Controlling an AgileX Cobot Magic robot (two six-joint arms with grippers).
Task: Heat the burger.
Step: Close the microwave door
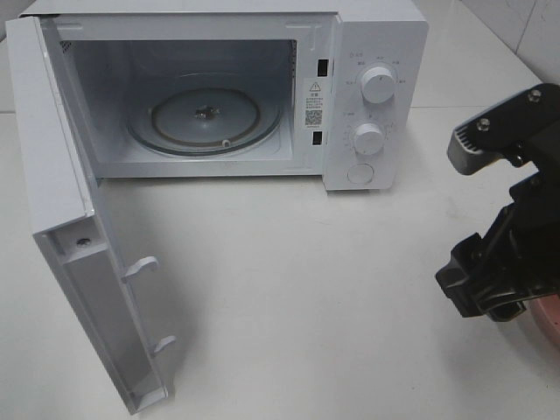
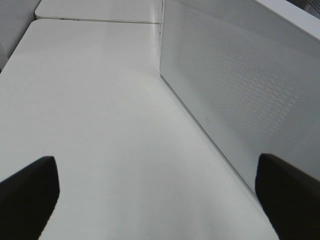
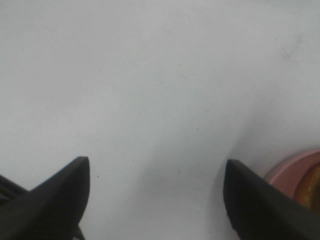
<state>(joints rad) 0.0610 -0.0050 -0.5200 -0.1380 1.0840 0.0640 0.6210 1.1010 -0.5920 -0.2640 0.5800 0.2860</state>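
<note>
The white microwave (image 1: pixel 372 52) stands at the back with its door (image 1: pixel 74 254) swung open to the left; the glass turntable (image 1: pixel 206 118) inside is bare. Only a golden-brown sliver of the burger (image 3: pixel 312 186) shows, on a pink plate (image 3: pixel 290 172), at the edge of the right wrist view. In the high view my right arm (image 1: pixel 507 219) hides the burger, and the plate's rim (image 1: pixel 547 322) peeks out under it. My right gripper (image 3: pixel 157 200) is open and empty over bare table, beside the plate. My left gripper (image 2: pixel 155 200) is open and empty next to the door's mesh face (image 2: pixel 240 95).
The microwave has two round knobs (image 1: pixel 378 85) and a button on its right panel. The open door juts far toward the front left of the white table (image 1: pixel 297 297). A second table surface lies behind (image 2: pixel 95 9).
</note>
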